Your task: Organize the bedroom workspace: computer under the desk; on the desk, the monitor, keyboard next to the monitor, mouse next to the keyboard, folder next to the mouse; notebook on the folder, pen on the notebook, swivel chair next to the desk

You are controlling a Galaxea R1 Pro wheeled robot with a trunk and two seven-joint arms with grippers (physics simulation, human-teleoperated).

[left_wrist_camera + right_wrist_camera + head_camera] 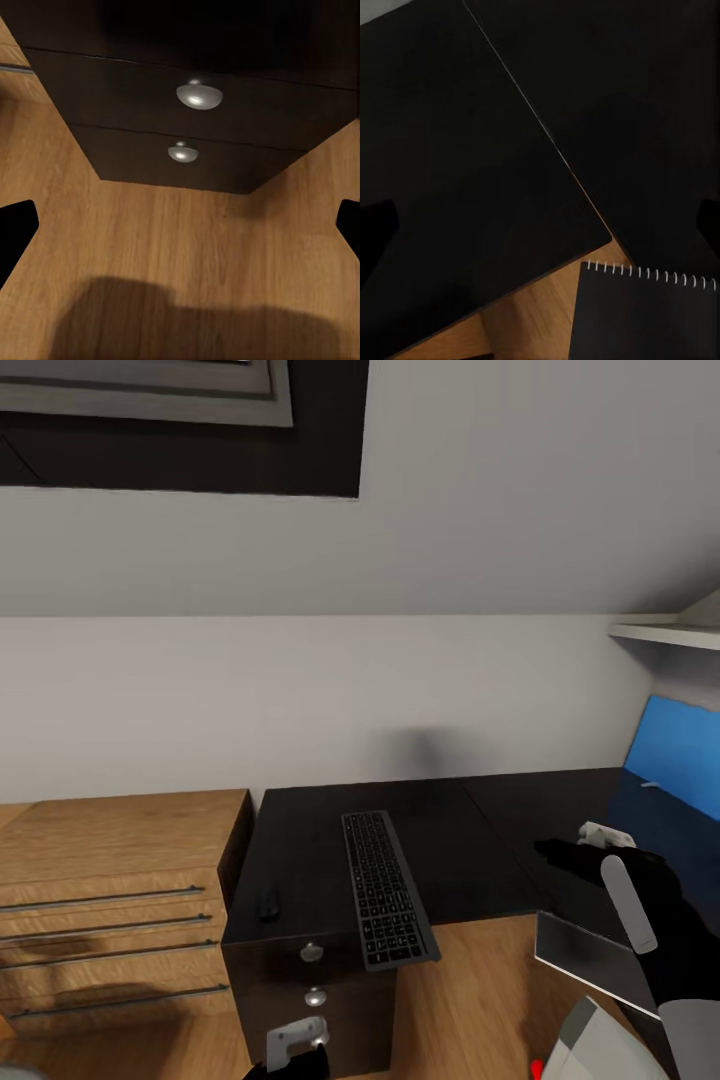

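The long dark-grey keyboard (385, 900) lies lengthwise on the black desk (470, 840), its near end jutting over the front edge. To its left sits the small black mouse (268, 905). The monitor with its blue screen stands at the desk's far right. My right gripper (552, 850) (540, 225) hovers open over the desk top. The dark spiral notebook (649, 315) (590, 960) shows under my forearm by the desk's front edge; its support is hidden. My left gripper (296, 1050) (180, 225) is open, facing the drawers. The white computer is in view at the lower right, the swivel chair hardly at all.
A light-wood chest (110, 900) with bar handles stands against the desk's left side. The black drawer unit has round silver knobs (199, 95). A white shelf (665, 630) juts out at upper right. The wood floor (180, 247) runs under the desk.
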